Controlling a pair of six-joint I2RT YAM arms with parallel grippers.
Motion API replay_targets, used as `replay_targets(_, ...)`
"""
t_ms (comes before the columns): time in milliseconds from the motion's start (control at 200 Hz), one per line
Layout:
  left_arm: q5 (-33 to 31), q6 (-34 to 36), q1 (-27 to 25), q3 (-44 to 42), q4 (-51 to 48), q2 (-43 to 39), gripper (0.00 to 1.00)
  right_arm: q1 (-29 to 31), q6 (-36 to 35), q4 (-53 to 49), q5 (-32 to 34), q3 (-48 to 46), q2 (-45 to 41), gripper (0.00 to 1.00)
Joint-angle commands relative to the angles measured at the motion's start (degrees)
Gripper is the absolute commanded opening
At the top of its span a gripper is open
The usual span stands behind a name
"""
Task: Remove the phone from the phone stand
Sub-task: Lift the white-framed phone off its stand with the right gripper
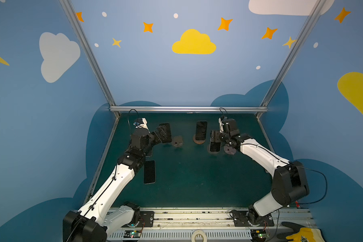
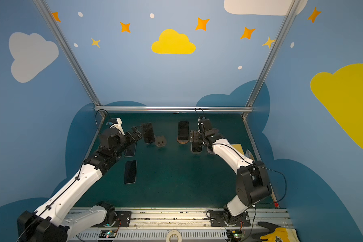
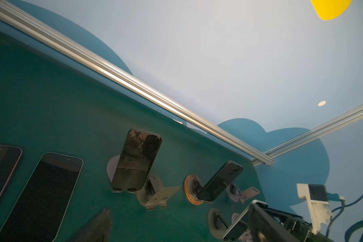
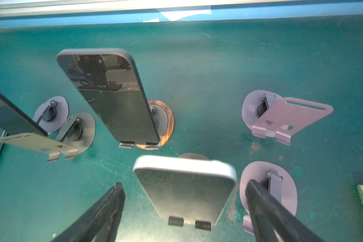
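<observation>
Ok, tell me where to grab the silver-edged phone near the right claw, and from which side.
Probably take the silver-edged phone across its two long side edges, coming down from above its top edge. It leans back on its stand with the bottom edge behind two lips, so only the sides are free. The open right claw straddles it.

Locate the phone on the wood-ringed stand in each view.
Top view: phone upright, centre back.
Top view: phone again centre back.
Left wrist: phone beyond the empty grey stand.
Right wrist: phone behind the silver-edged phone.
Shared landmark: wooden ring under it.
</observation>
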Motion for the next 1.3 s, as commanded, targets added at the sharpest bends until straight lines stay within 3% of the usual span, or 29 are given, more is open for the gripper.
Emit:
replay_targets(0,3.05,-1.73,0.99,-0.45,2.32,0.01,1.0,-0.46,-0.5,0.36,0.48,2.02,2.33,0.91)
replay_targets(345,4.23,-2.0,1.61,-0.18,2.06,0.97,1.0,-0.49,1.39,0.39,-0.86,3.99,6.55,0.87)
replay_targets(761,4.52,-1.74,1.97,-0.01,2.02,1.5,1.0,-0.51,2.45,-5.39,-1.58,6.51,7.79,0.68)
replay_targets(1297,5.13,-1.37,2.14,0.05,2.32,0.7,1.0,-0.35,4.43,-7.19,-0.03,5.36,-0.41,0.62)
